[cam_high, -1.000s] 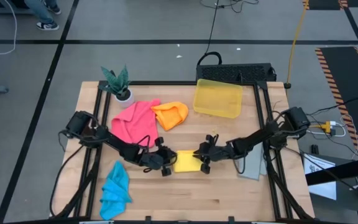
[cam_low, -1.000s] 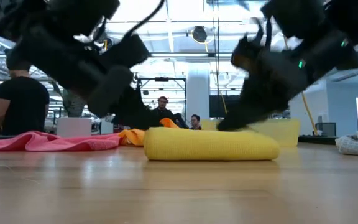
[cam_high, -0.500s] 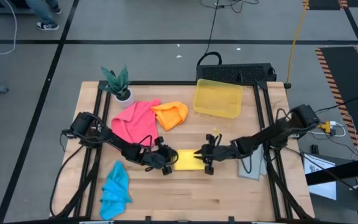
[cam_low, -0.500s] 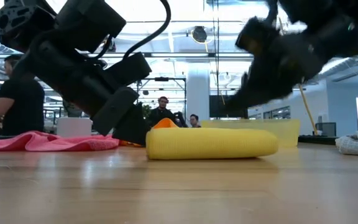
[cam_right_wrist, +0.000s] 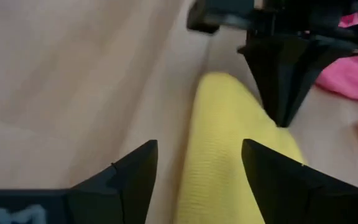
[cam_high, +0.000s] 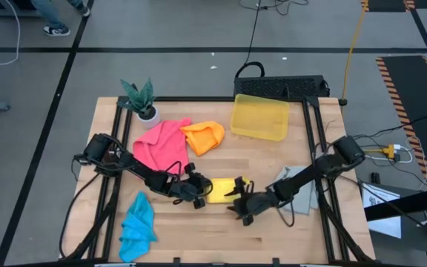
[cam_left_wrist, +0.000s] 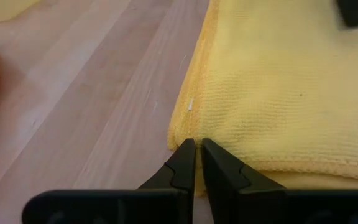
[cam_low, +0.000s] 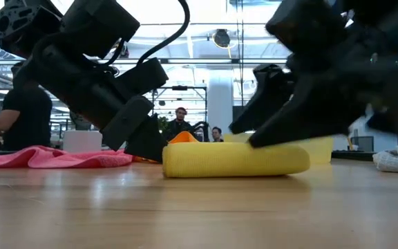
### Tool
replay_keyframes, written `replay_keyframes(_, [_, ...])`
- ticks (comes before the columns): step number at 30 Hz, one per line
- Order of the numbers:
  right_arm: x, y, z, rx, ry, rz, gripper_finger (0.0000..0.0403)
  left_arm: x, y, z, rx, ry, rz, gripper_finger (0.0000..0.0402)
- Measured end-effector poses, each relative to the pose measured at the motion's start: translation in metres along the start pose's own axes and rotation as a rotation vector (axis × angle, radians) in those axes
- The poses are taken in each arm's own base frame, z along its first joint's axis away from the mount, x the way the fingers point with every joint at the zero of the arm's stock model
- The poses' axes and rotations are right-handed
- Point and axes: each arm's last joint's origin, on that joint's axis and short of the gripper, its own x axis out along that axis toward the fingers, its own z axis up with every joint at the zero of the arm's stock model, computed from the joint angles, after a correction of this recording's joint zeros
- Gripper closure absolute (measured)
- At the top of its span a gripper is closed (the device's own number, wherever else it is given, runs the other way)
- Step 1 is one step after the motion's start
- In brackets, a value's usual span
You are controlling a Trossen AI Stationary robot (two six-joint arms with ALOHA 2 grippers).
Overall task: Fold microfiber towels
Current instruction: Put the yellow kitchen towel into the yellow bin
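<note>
A folded yellow towel (cam_high: 223,190) lies flat on the table's middle. My left gripper (cam_high: 203,192) is shut on its left end, and the left wrist view shows the fingertips (cam_left_wrist: 197,148) at the cloth's edge. My right gripper (cam_high: 237,199) is open at the towel's near right corner, and the yellow towel (cam_right_wrist: 219,143) runs between its spread fingers. Pink (cam_high: 160,142) and orange (cam_high: 204,136) towels lie at the far left. A blue towel (cam_high: 137,226) lies at the near left, and a grey one (cam_high: 300,190) lies under the right arm. My left gripper pinches the yellow towel's left edge (cam_left_wrist: 188,127) between its two fingertips, close to a corner. The fingers slant down from the table's left. Whether they hold one layer or several, I cannot tell. The towel rests flat on the table (cam_low: 233,159). My right gripper has a finger on either side of the towel's end; I cannot tell whether either finger touches the cloth.
A translucent yellow bin (cam_high: 260,117) stands at the far right of middle. A small potted plant (cam_high: 141,100) sits at the far left corner. Bare wood (cam_high: 199,237) lies along the near edge. People sit in the room beyond the table (cam_low: 19,111).
My right gripper has opened and let go of the yellow towel's right end. It has moved toward the table's near edge and now sits at the towel's near right corner. The towel stays folded in place, and my left gripper keeps its hold.
</note>
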Motion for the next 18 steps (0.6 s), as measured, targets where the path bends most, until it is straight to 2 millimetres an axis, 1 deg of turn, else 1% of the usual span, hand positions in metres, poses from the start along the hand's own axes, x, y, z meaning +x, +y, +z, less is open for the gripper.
replay_keyframes(2, [0.005, 0.003, 0.004, -0.057, 0.045, -0.024, 0.0173, 0.0, 0.0, 0.0, 0.0, 0.0, 0.0, 0.0369])
replay_keyframes(5, [0.009, 0.005, 0.01, -0.082, 0.086, -0.02, 0.0176, 0.0, 0.0, 0.0, 0.0, 0.0, 0.0, 0.0369])
replay_keyframes(8, [0.013, 0.006, 0.009, -0.105, 0.126, -0.025, 0.0186, 0.0, 0.0, 0.0, 0.0, 0.001, 0.0, 0.0369])
replay_keyframes(11, [0.015, 0.005, 0.006, -0.139, 0.151, -0.093, 0.0203, 0.0, 0.0, 0.0, -0.001, 0.004, -0.005, 0.0369])
replay_keyframes(14, [0.016, 0.005, 0.004, -0.176, 0.174, -0.133, 0.0231, 0.0, 0.0, 0.0, 0.0, 0.006, -0.005, 0.0369])
replay_keyframes(18, [0.016, 0.005, 0.004, -0.176, 0.171, -0.122, 0.0293, 0.0, 0.0, 0.0, 0.0, 0.005, -0.006, 0.0369])
